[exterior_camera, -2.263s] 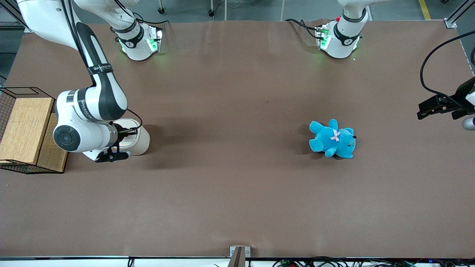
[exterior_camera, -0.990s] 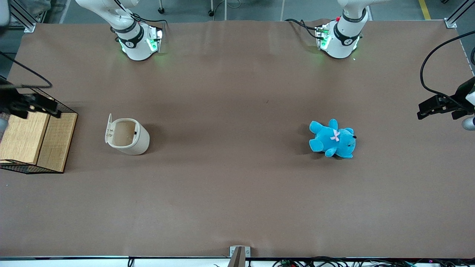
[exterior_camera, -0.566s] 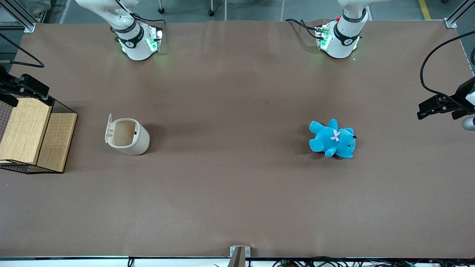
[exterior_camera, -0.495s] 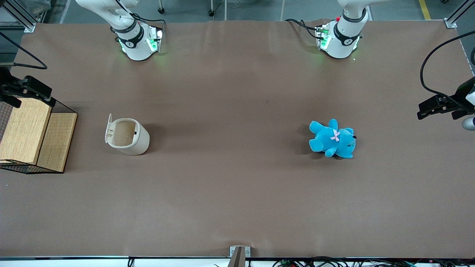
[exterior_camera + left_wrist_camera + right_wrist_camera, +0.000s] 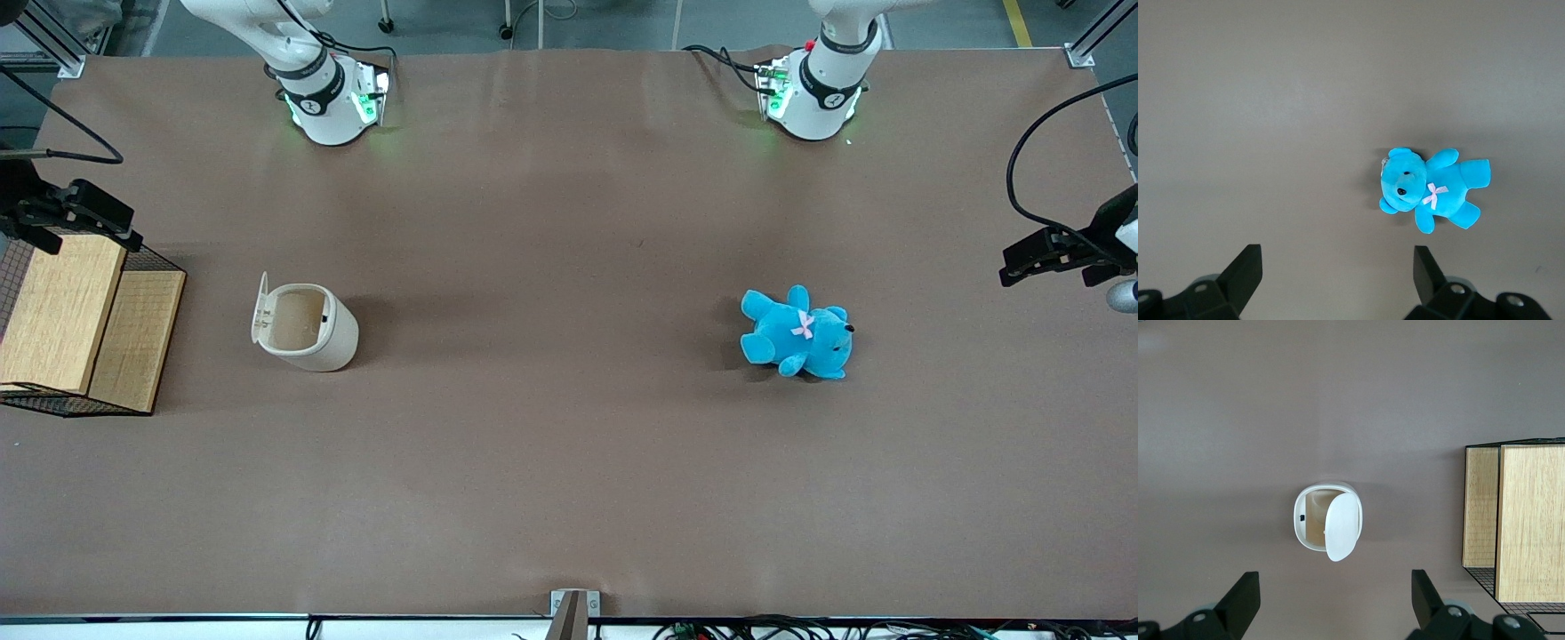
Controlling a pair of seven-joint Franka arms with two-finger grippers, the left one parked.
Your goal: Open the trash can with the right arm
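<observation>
The trash can (image 5: 307, 326) stands upright on the brown worktop (image 5: 569, 444) toward the working arm's end, its flat hinged lid (image 5: 260, 308) swung up on edge so the tan inside shows. Seen from the right wrist camera, the trash can (image 5: 1327, 525) has its lid (image 5: 1342, 527) tipped over part of the mouth, leaving the tan cavity partly exposed (a small dark catch sits on the inner rim). The right arm's tool (image 5: 1331, 603) hangs high above the worktop, well apart from the can, its two black fingers (image 5: 1241, 600) spread wide with nothing between them. In the front view the tool (image 5: 62, 218) shows at the edge, above the wire basket (image 5: 80, 329) that holds two wooden boards (image 5: 58, 311). The basket sits beside the can, closer to the working arm's end, and is not touching it. A blue teddy bear (image 5: 797, 333) with a pink bow lies on the worktop toward the parked arm's end.
</observation>
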